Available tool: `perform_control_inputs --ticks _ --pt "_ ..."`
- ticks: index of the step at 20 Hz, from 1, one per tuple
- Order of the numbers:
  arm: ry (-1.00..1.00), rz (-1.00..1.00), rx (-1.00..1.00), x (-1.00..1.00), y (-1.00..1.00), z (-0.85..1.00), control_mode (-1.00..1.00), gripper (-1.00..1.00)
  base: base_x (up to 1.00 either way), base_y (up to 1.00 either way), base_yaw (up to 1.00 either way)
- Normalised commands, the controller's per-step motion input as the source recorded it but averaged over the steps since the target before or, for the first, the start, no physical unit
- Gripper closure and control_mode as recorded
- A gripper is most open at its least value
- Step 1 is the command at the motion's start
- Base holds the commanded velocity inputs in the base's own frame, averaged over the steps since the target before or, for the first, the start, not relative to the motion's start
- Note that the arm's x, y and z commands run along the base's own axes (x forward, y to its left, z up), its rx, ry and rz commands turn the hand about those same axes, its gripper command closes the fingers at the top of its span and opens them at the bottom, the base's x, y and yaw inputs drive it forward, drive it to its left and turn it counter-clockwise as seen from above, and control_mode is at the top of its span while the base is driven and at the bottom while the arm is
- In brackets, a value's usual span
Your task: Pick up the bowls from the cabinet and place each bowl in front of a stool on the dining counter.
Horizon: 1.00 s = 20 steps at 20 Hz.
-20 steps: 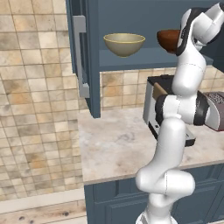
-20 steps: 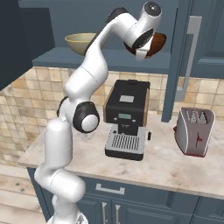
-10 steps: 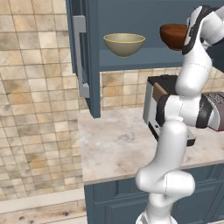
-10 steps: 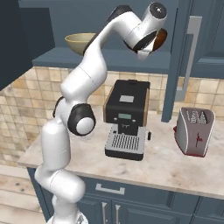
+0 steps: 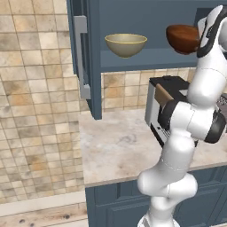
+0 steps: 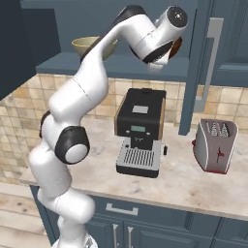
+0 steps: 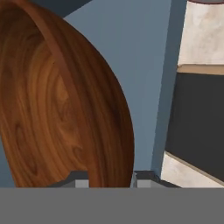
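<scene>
Gripping the rim of the reddish-brown bowl (image 7: 65,109), the tool (image 7: 109,177) has its two tips pinched on either side of the bowl's wall, one inside and one outside, so it is clenched on that bowl. In the left base view the brown bowl (image 5: 183,38) hangs tilted just in front of the hand, up at the level of the cabinet shelf (image 5: 146,59) and apparently lifted off it. The olive-beige bowl (image 5: 126,45) sits upright on the same shelf, well away from the tool toward the open cabinet door (image 5: 82,57). Below the tool stands the coffee machine (image 6: 140,131) on the kitchen counter (image 6: 193,186), with a toaster (image 6: 214,145) off to one side. To do this step well, I judge the bowl should be drawn straight out of the cabinet before any lowering, kept clear of the shelf edge and the door, and the thin rim pinch not jolted, since a deep bowl held by one edge may swing or slip. The coffee machine directly beneath leaves little room for a drop. Hard to make out: the right base view hides most of the bowl behind the wrist, the contact with the shelf cannot be confirmed, and neither the stools nor the dining counter can be placed from here.
</scene>
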Motion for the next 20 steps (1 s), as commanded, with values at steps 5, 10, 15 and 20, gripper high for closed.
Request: perform_control_inputs --ticks 5,10,15,20 --pt "0.01 0.00 -0.03 -0.98 0.43 0.00 -1.00 1.00 0.00 0.00 0.00" --pt "0.02 0.00 -0.05 -0.90 0.60 -0.13 -1.00 1.00 0.00 0.00 0.00" --pt "0.02 0.00 -0.05 -0.87 0.62 -0.20 -1.00 1.00 0.00 0.00 0.00" --pt "0.09 0.00 -0.02 -0.86 0.55 -0.03 -1.00 1.00 0.00 0.00 0.00"
